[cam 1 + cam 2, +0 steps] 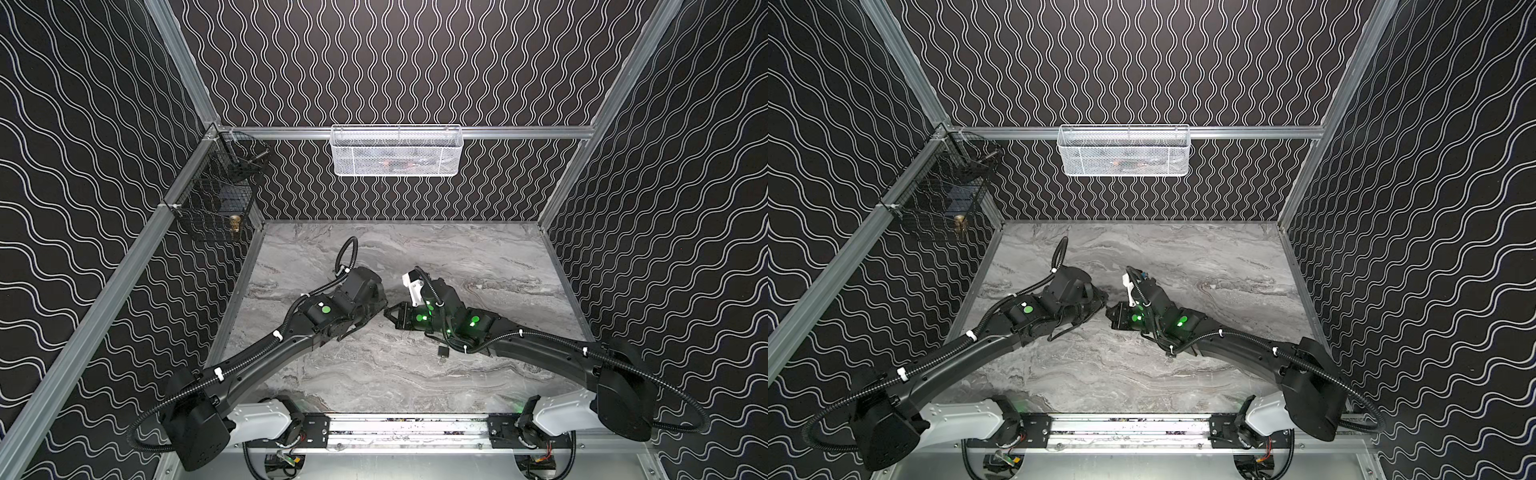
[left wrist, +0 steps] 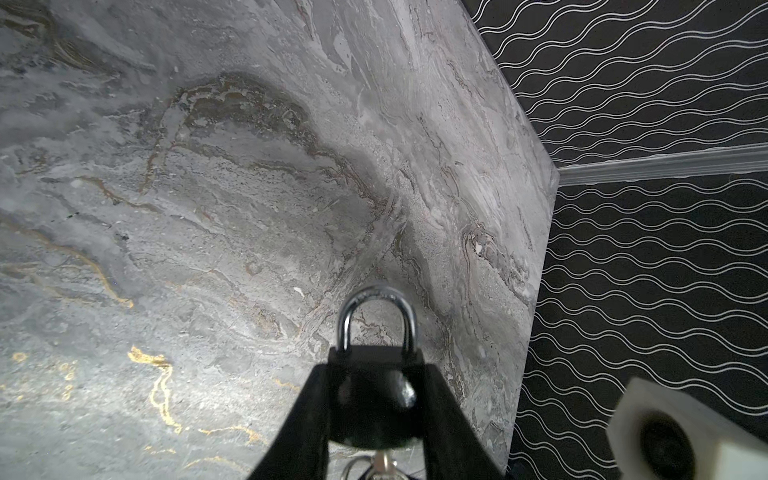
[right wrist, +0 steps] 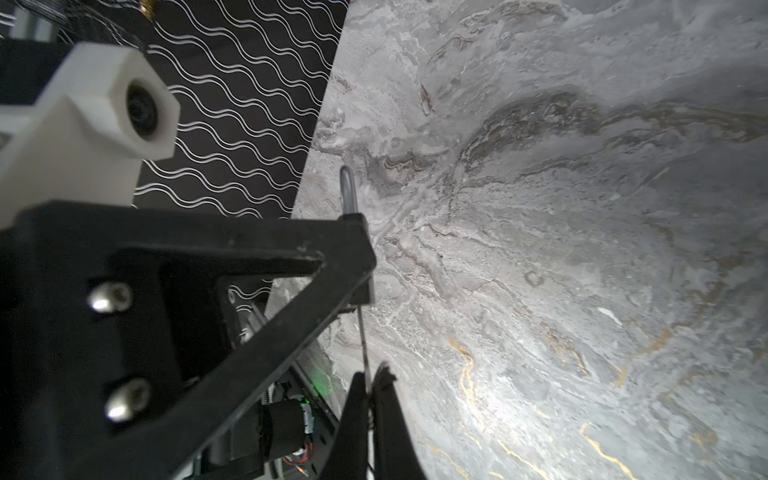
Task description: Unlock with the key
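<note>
A black padlock (image 2: 374, 399) with a silver shackle (image 2: 376, 307) is clamped between the black fingers of my left gripper (image 2: 374, 365), above the marble table. A silver key (image 2: 381, 463) with a wire ring sticks out of the lock's underside. In the right wrist view the key (image 3: 363, 332) shows edge-on as a thin strip running from the padlock (image 3: 365, 291) down into my right gripper (image 3: 370, 374), which is shut on it. In both top views the left gripper (image 1: 376, 309) and right gripper (image 1: 392, 316) meet tip to tip at mid-table, hiding lock and key.
A white mesh basket (image 1: 396, 151) hangs on the back wall. A black wire basket (image 1: 216, 199) holding a brass item (image 1: 235, 224) hangs on the left wall. A small dark object (image 1: 444, 352) lies on the marble table (image 1: 478, 257) under the right arm.
</note>
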`<action>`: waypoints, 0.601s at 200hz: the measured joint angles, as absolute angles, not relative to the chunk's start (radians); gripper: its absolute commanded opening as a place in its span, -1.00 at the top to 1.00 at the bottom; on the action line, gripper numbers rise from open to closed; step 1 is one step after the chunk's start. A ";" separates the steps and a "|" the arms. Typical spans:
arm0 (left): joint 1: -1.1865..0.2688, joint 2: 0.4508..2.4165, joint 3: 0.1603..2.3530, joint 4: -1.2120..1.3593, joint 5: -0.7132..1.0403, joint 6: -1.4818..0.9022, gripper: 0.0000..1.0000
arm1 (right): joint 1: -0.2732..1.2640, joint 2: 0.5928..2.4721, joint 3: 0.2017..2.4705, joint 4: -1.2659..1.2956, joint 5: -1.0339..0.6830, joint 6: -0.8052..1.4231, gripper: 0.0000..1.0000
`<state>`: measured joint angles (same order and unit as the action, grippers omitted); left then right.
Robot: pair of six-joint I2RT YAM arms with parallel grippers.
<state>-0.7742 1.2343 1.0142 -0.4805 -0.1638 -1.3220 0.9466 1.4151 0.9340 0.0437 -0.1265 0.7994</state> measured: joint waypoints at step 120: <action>-0.772 1.240 1.000 -0.432 -0.161 -1.357 1.00 | 0.955 1.423 0.963 0.002 -0.041 0.669 1.00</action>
